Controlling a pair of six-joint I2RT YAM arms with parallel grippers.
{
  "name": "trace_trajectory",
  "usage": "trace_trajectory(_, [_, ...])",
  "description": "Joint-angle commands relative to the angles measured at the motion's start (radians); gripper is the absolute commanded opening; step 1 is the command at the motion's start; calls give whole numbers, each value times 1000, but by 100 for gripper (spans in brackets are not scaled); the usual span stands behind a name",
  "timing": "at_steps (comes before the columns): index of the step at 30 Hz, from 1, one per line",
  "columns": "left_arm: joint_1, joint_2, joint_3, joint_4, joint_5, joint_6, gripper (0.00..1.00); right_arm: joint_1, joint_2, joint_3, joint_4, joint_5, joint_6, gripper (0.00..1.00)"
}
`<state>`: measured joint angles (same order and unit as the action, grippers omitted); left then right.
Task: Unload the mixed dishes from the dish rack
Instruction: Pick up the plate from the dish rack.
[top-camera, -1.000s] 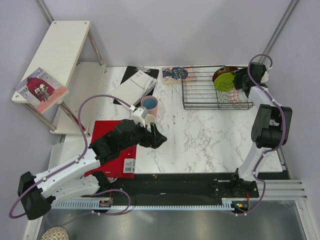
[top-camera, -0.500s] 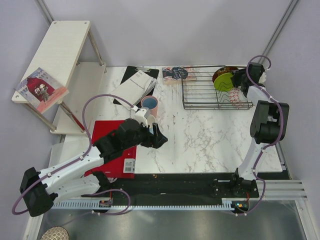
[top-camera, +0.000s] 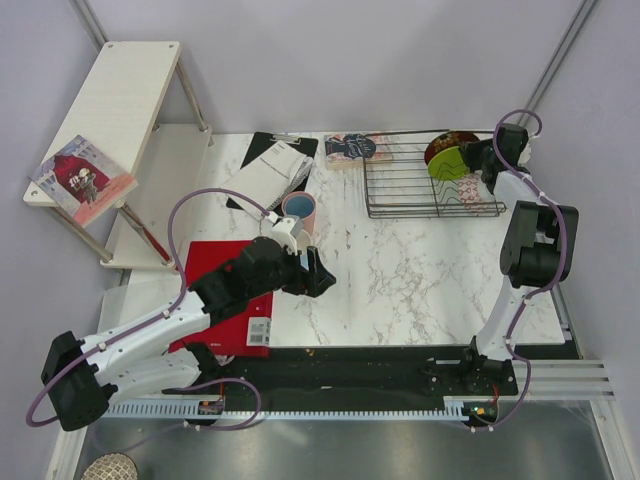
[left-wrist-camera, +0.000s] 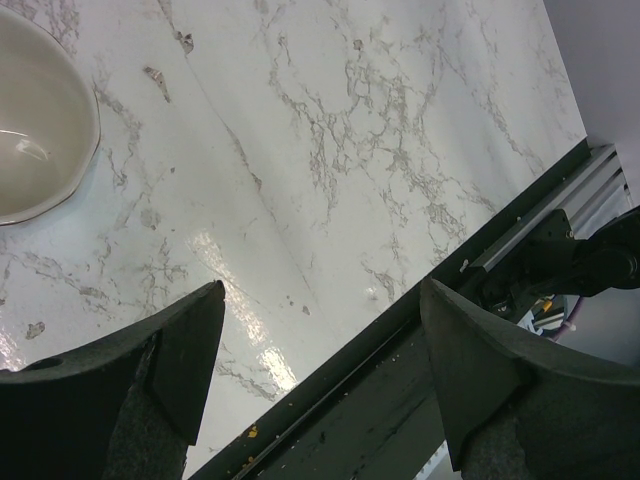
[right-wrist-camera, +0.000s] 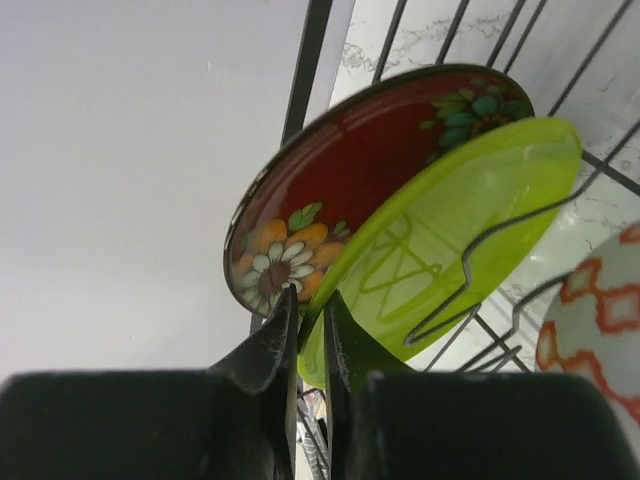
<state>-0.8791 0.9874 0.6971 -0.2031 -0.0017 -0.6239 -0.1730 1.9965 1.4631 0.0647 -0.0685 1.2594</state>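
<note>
Dishes (top-camera: 447, 162) update: our right pincer (right-wrist-camera: 310, 325) looks pinched on the green plate's (right-wrist-camera: 450, 230) rim. That plate stands in the rack (top-camera: 400, 180) against the red plate (right-wrist-camera: 350, 160), with the patterned bowl (right-wrist-camera: 600, 320) just beside. Our left pincer (left-wrist-camera: 320, 310) is spread and empty over the worktop (top-camera: 400, 280), near the pale cup (left-wrist-camera: 35, 110). The pink cup (top-camera: 300, 210) is out too. We reckon two cups are done, with both plates and the bowl left.

Pale cup (left-wrist-camera: 40, 120) cut by left edge; patterned bowl (right-wrist-camera: 600, 320) cut by right edge

Left gripper (left-wrist-camera: 320, 300) (jaws wide apart) hangs over the marble table (left-wrist-camera: 330, 150) near a cream-white dish (left-wrist-camera: 35, 120).
</note>
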Motion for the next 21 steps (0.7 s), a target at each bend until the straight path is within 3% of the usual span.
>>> trace_trajectory(1, [-1, -1, 21, 41, -12, -31, 85, -2, -5, 31, 41, -13, -9, 9])
trace_trajectory(3, [-1, -3, 19, 39, -9, -31, 85, 0, -11, 32, 41, -17, -12, 0])
trace_trajectory(21, [-1, -33, -1, 39, -3, -42, 85, 0, -186, -73, 124, -108, 0, 0])
